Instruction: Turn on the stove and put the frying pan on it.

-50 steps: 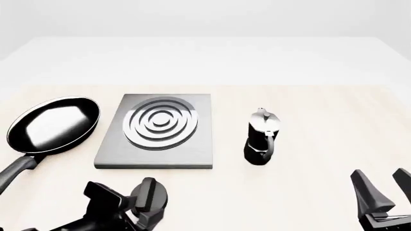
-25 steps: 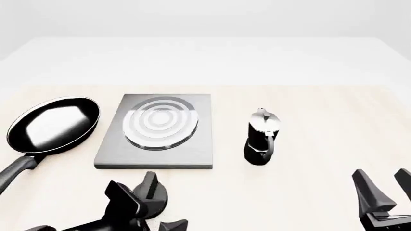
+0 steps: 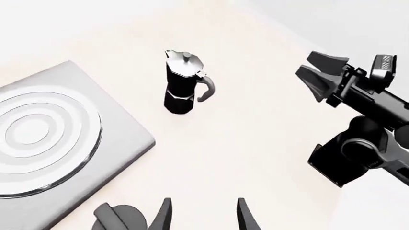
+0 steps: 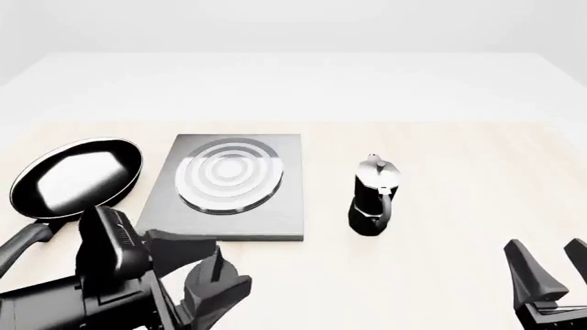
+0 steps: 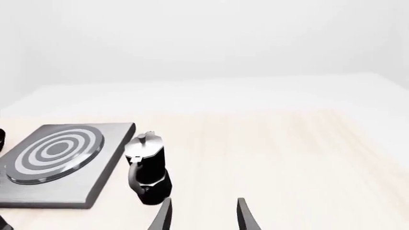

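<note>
The grey stove slab [image 4: 225,206] lies left of centre, its ringed burner [image 4: 227,175] pale; it also shows in the left wrist view [image 3: 38,139] and the right wrist view [image 5: 57,153]. The black oval knob [image 4: 220,289] sits on the table in front of the slab. My left gripper [image 4: 203,258] hovers just above and beside the knob [image 3: 118,218], open and empty [image 3: 203,218]. The black frying pan [image 4: 78,179] rests on the table left of the stove, with its handle [image 4: 23,244] pointing towards me. My right gripper [image 4: 550,265] is open and empty at the near right.
A small black-and-silver moka pot [image 4: 374,196] stands upright right of the stove, also in the left wrist view [image 3: 182,84] and the right wrist view [image 5: 147,170]. The right arm [image 3: 357,124] shows in the left wrist view. The pale wooden table [image 4: 458,165] stretches right.
My left arm has lifted off the knob and swung up and to the left. The burner's rings have turned paler than one second ago. The right arm has not moved.
</note>
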`<action>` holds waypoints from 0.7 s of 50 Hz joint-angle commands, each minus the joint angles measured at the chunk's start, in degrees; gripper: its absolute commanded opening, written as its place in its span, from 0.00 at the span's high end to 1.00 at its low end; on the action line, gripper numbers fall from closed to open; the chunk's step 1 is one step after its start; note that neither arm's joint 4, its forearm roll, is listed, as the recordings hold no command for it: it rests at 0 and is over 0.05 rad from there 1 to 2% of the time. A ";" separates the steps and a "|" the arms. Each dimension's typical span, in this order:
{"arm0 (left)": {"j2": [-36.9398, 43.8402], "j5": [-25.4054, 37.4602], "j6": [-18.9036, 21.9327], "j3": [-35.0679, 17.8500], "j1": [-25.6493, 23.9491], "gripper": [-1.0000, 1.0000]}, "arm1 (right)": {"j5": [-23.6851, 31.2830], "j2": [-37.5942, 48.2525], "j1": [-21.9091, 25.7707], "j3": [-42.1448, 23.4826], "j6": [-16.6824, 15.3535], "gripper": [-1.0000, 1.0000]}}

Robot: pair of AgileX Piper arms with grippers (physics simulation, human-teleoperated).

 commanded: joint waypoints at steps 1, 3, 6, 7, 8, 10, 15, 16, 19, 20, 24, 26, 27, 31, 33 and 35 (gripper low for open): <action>-11.92 14.11 3.41 -5.12 4.13 0.00 | -0.65 0.00 0.56 0.00 0.08 0.00; -13.46 15.92 3.96 -5.46 5.31 0.00 | -0.78 0.00 0.64 0.00 0.01 0.00; -15.43 18.44 4.69 -6.00 7.07 0.00 | -0.89 0.00 0.80 0.00 0.07 0.00; -15.45 18.46 4.69 -6.01 7.07 0.00 | -0.89 0.00 0.80 0.00 0.07 0.00; -16.01 19.19 4.75 -6.25 7.59 0.00 | -0.89 0.00 0.80 0.00 0.07 0.00; -17.06 20.77 5.61 -6.42 8.93 0.00 | -0.91 0.00 1.00 0.00 0.15 0.00; -19.33 24.01 6.57 -6.93 12.34 0.00 | -0.92 0.00 1.18 0.00 0.20 0.00; -20.02 25.03 6.92 -7.22 13.15 0.00 | -0.93 0.00 1.27 0.00 0.21 0.00; -21.14 26.57 7.44 -7.58 15.11 0.00 | -0.93 0.00 1.32 0.00 0.26 0.00; -21.42 27.07 7.37 -7.71 15.56 0.00 | -0.92 0.00 1.36 0.00 0.28 0.00; -22.86 29.80 8.52 -8.37 19.28 0.00 | -0.81 0.00 1.48 0.00 0.29 0.00; -23.15 30.36 8.82 -8.51 20.19 0.00 | -0.81 0.00 1.50 0.00 0.33 0.00; -23.85 31.61 9.33 -8.95 22.77 0.00 | -0.80 0.00 1.49 0.00 0.34 0.00; -24.74 33.60 10.20 -9.86 27.41 0.00 | -0.69 0.00 1.63 0.00 0.33 0.00; -24.87 33.89 10.61 -9.91 29.27 0.00 | -0.71 0.00 1.75 0.00 0.33 0.00; -24.86 34.41 11.36 -9.89 31.53 0.00 | -0.69 0.00 2.01 0.00 0.30 0.00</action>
